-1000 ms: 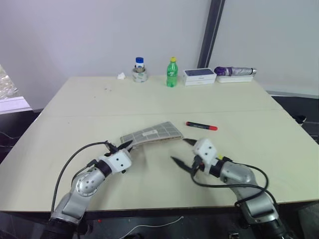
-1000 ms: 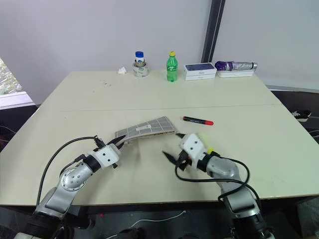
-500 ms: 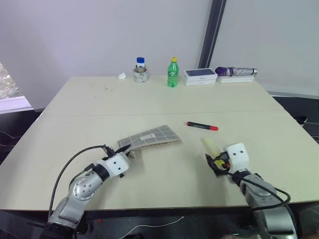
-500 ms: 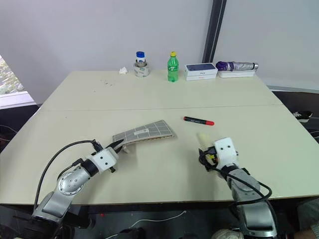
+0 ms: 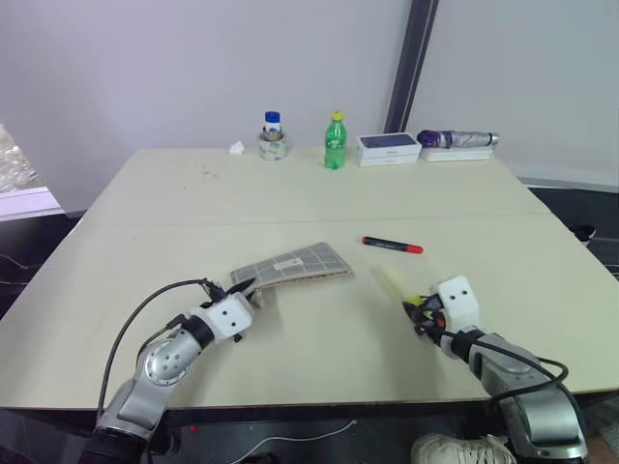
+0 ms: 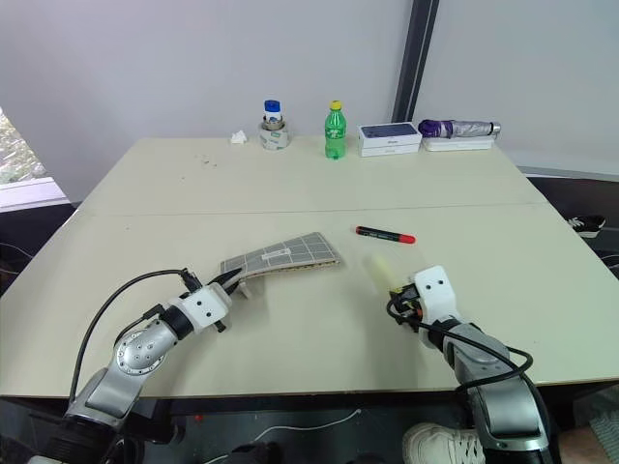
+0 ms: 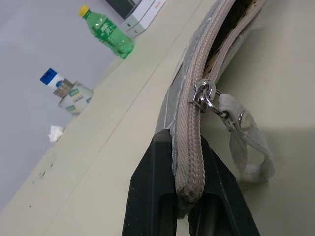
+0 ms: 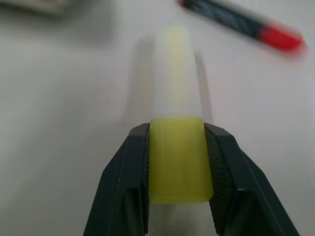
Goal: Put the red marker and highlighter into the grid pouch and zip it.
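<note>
Pale beige tabletop (image 5: 290, 193) carries everything. Near its front right edge, the chunky translucent pale-yellow highlighter (image 8: 175, 123) is clamped at its brighter yellow end by the right gripper (image 8: 176, 167), barrel pointing toward the far edge. Beyond it lies the slim black red-capped marker (image 5: 392, 245), crosswise. Left gripper (image 7: 186, 196) pinches the grey gridded fabric pouch (image 5: 290, 265) by its zipper end, the other end resting mid-table.

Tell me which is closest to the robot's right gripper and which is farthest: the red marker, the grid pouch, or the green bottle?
Seen from the left eye view, measured from the right gripper:
1. Red marker, just beyond it.
2. Grid pouch, across to the left.
3. Green bottle, at the table's far edge.
</note>
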